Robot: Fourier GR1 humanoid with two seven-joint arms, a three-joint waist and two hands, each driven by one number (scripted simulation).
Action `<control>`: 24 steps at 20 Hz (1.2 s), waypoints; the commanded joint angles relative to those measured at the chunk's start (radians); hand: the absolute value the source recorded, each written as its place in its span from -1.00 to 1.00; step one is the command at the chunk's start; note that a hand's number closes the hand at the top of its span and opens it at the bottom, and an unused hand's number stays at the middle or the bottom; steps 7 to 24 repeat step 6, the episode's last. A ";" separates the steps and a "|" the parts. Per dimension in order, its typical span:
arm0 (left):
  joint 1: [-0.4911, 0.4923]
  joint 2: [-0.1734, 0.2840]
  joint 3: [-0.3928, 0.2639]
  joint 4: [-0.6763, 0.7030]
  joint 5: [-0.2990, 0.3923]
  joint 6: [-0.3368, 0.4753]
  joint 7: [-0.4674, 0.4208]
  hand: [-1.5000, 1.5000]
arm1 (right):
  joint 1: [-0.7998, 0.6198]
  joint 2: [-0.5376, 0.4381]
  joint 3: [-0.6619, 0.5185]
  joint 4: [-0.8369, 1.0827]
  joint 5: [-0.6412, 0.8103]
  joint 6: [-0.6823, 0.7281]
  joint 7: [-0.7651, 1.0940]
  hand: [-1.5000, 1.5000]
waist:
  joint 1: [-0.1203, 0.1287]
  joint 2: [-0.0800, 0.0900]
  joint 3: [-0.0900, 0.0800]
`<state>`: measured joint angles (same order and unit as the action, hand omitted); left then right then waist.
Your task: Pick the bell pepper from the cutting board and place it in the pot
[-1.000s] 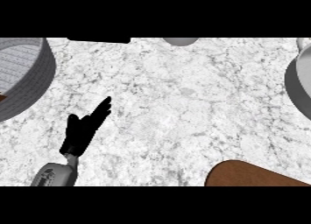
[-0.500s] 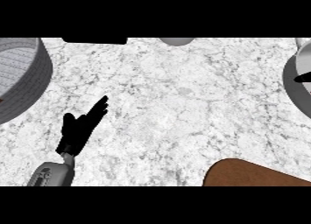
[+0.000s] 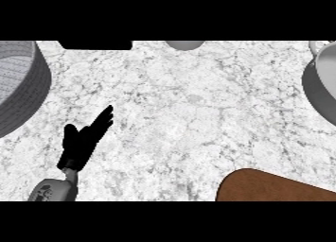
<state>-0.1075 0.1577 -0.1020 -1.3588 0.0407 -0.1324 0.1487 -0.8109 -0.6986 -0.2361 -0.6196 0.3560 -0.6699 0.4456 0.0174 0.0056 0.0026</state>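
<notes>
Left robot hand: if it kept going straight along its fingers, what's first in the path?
Nothing close. The left robot hand points up and to the right over bare marble counter. That line runs toward the grey round object at the top edge, though height above the counter is unclear.

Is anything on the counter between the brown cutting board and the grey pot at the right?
Nothing visible does: only bare marble counter lies between the brown wooden cutting board and the grey metal pot. The bell pepper shows nowhere. The left robot hand rests open, far left.
</notes>
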 commanded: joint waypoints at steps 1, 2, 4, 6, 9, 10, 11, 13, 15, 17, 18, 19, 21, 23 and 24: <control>0.009 0.031 0.039 -0.004 0.020 -0.016 0.000 0.00 | 0.061 0.017 -0.083 -0.063 -0.053 -0.141 -0.098 -1.00 | -0.017 -0.006 -0.002; 0.051 0.041 0.046 0.029 0.032 -0.049 -0.064 0.00 | 0.082 -0.027 -0.121 -0.071 -0.085 -0.117 -0.133 -1.00 | -0.019 -0.005 -0.002; 0.045 0.011 0.023 -0.038 0.006 0.006 0.005 0.00 | 0.121 -0.027 -0.145 -0.146 -0.118 -0.115 -0.147 -1.00 | -0.024 -0.010 -0.002; 0.030 0.018 0.036 0.002 0.010 -0.018 -0.021 0.00 | 0.176 -0.009 -0.172 -0.212 -0.155 -0.116 -0.180 -1.00 | -0.025 -0.008 -0.003; 0.030 0.018 0.036 0.002 0.010 -0.018 -0.021 0.00 | 0.176 -0.009 -0.172 -0.212 -0.155 -0.116 -0.180 -1.00 | -0.025 -0.008 -0.003; 0.030 0.018 0.036 0.002 0.010 -0.018 -0.021 0.00 | 0.176 -0.009 -0.172 -0.212 -0.155 -0.116 -0.180 -1.00 | -0.025 -0.008 -0.003; 0.030 0.018 0.036 0.002 0.010 -0.018 -0.021 0.00 | 0.176 -0.009 -0.172 -0.212 -0.155 -0.116 -0.180 -1.00 | -0.025 -0.008 -0.003; 0.030 0.018 0.036 0.002 0.010 -0.018 -0.021 0.00 | 0.176 -0.009 -0.172 -0.212 -0.155 -0.116 -0.180 -1.00 | -0.025 -0.008 -0.003; 0.030 0.018 0.036 0.002 0.010 -0.018 -0.021 0.00 | 0.176 -0.009 -0.172 -0.212 -0.155 -0.116 -0.180 -1.00 | -0.025 -0.008 -0.003; 0.030 0.018 0.036 0.002 0.010 -0.018 -0.021 0.00 | 0.176 -0.009 -0.172 -0.212 -0.155 -0.116 -0.180 -1.00 | -0.025 -0.008 -0.003; 0.030 0.018 0.036 0.002 0.010 -0.018 -0.021 0.00 | 0.176 -0.009 -0.172 -0.212 -0.155 -0.116 -0.180 -1.00 | -0.025 -0.008 -0.003; 0.030 0.018 0.036 0.002 0.010 -0.018 -0.021 0.00 | 0.176 -0.009 -0.172 -0.212 -0.155 -0.116 -0.180 -1.00 | -0.025 -0.008 -0.003; 0.030 0.018 0.036 0.002 0.010 -0.018 -0.021 0.00 | 0.176 -0.009 -0.172 -0.212 -0.155 -0.116 -0.180 -1.00 | -0.025 -0.008 -0.003; 0.030 0.018 0.036 0.002 0.010 -0.018 -0.021 0.00 | 0.176 -0.009 -0.172 -0.212 -0.155 -0.116 -0.180 -1.00 | -0.025 -0.008 -0.003; 0.030 0.018 0.036 0.002 0.010 -0.018 -0.021 0.00 | 0.176 -0.009 -0.172 -0.212 -0.155 -0.116 -0.180 -1.00 | -0.025 -0.008 -0.003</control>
